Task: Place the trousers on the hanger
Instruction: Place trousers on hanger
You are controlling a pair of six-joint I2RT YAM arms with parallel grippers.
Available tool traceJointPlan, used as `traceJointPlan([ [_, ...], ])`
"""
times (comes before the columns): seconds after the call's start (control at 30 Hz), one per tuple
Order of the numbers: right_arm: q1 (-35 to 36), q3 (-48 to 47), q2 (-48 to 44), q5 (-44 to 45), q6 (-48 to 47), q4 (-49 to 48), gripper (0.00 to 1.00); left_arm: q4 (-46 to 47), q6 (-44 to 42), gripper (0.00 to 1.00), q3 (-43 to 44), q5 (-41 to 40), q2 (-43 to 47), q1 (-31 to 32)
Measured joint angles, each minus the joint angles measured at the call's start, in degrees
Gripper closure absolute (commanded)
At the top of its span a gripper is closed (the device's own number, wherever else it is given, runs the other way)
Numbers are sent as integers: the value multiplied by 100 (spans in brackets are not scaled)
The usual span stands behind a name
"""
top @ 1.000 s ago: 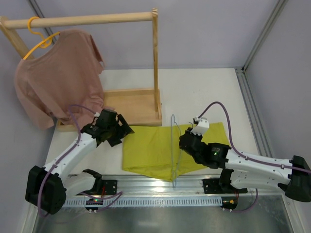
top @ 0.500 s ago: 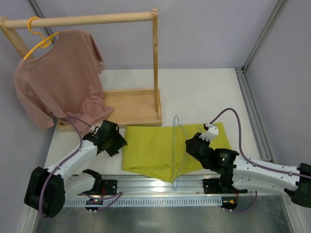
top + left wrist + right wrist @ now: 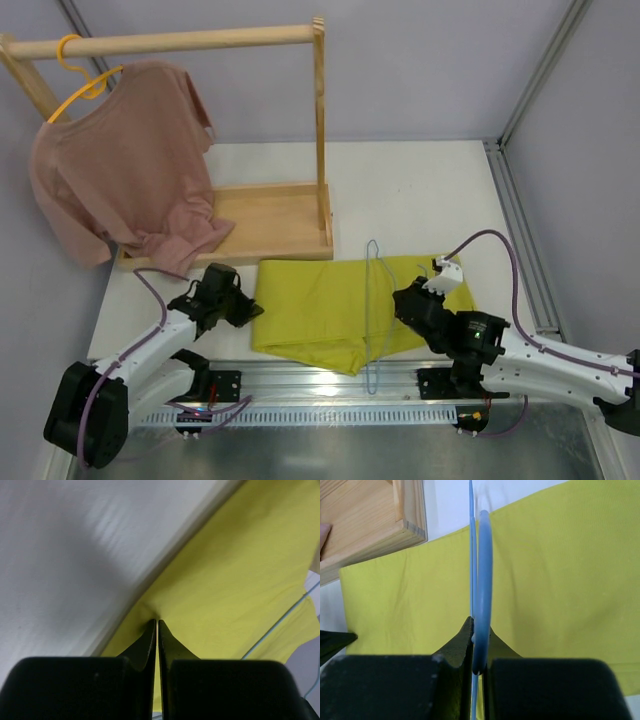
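Note:
The yellow-green trousers (image 3: pixel 320 305) lie folded flat on the white table, near its front edge. My left gripper (image 3: pixel 252 312) sits low at their left edge; the left wrist view shows it (image 3: pixel 158 623) shut, with the trousers (image 3: pixel 240 580) puckered at its tips. The thin light-blue hanger (image 3: pixel 372 270) stands on edge across the cloth's right half. My right gripper (image 3: pixel 397 298) is shut on it. In the right wrist view the hanger (image 3: pixel 484 570) runs up from the closed right gripper (image 3: pixel 479 630) over the trousers (image 3: pixel 560 580).
A wooden clothes rack (image 3: pixel 170 42) with a tray-like base (image 3: pixel 270 220) stands at the back left. A pink T-shirt (image 3: pixel 120 160) hangs from it on a yellow hanger (image 3: pixel 80 85). A metal rail (image 3: pixel 330 385) runs along the near edge.
My left gripper came down and nearer to the trousers' left edge and went from open to shut. The right arm carried the hanger a little rightwards and nearer.

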State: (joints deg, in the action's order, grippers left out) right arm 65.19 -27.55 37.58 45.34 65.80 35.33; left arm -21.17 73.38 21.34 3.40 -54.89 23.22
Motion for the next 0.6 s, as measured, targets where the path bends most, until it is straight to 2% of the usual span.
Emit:
traceJointPlan([
  [0.13, 0, -90, 197, 17, -35, 33, 96, -240, 485, 100, -389, -87, 350, 0],
  [0.37, 2, -118, -9, 118, -57, 129, 96, -544, 728, 100, -337, -286, 409, 44],
  [0.6, 2, -155, -24, 201, -319, 203, 96, -953, 737, 100, -68, -481, 581, 345],
])
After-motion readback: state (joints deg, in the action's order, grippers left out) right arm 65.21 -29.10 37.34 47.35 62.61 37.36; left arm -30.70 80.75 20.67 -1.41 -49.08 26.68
